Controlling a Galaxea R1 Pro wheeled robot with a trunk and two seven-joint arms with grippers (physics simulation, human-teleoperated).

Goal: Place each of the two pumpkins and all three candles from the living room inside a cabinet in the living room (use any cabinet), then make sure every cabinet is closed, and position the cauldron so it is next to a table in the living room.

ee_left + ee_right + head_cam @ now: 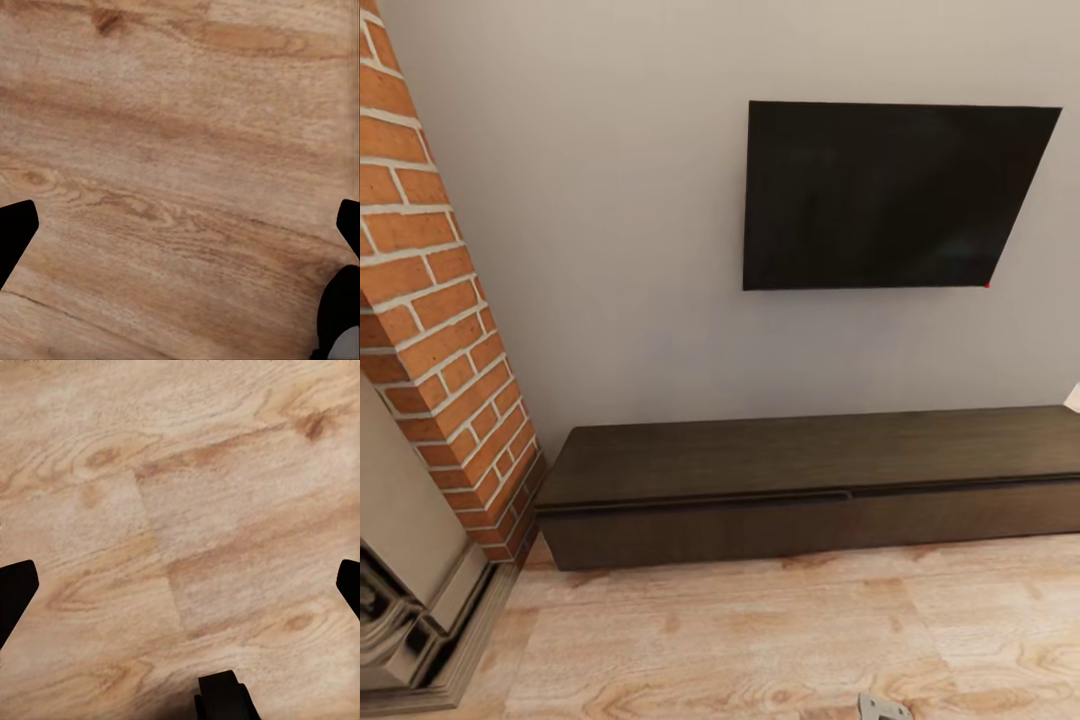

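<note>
The long low dark-brown cabinet (pixel 810 490) stands against the grey wall, and its wide drawer fronts (pixel 690 530) look shut. No pumpkin, candle, cauldron or grey coffee table is in sight. My left gripper (pixel 180 225) hangs open over bare wood floor, its black fingertips (pixel 15 225) at the frame's two sides with nothing between them. My right gripper (pixel 180 585) is open in the same way above the floor planks, its fingertips (pixel 15 585) wide apart and empty.
A black TV (pixel 885 195) hangs on the wall above the cabinet. A red brick chimney breast (pixel 430 300) with a grey fireplace surround (pixel 410 600) rises at the left. Light wood floor (pixel 760 640) lies before the cabinet. A small grey robot part (pixel 882 708) pokes in at the bottom edge.
</note>
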